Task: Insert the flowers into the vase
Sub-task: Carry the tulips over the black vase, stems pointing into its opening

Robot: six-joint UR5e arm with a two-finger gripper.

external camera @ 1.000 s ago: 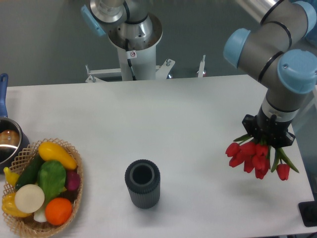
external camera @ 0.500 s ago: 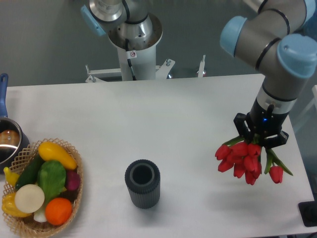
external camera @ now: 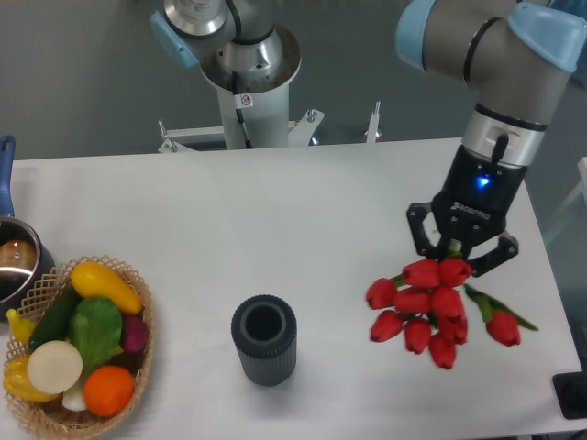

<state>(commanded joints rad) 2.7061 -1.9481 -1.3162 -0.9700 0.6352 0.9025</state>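
The flowers (external camera: pixel 424 310), a bunch of red tulip buds with green stems, hang in the air at the right, buds toward the camera. My gripper (external camera: pixel 459 247) is shut on their stems just above the buds, with its fingers on either side of the bunch. The vase (external camera: pixel 264 339), a dark grey ribbed cylinder with a thick round rim, stands upright and empty at the front middle of the white table (external camera: pixel 275 211). The flowers are to the right of the vase, well apart from it.
A wicker basket (external camera: pixel 128 385) with colourful fruit and vegetables sits at the front left. A steel pot (external camera: pixel 16 261) with a blue handle is at the left edge. The arm's base column (external camera: pixel 249 82) stands behind the table.
My gripper has moved left with the flowers, closer to the vase, and the bunch appears larger and higher. The vase and basket have not moved.
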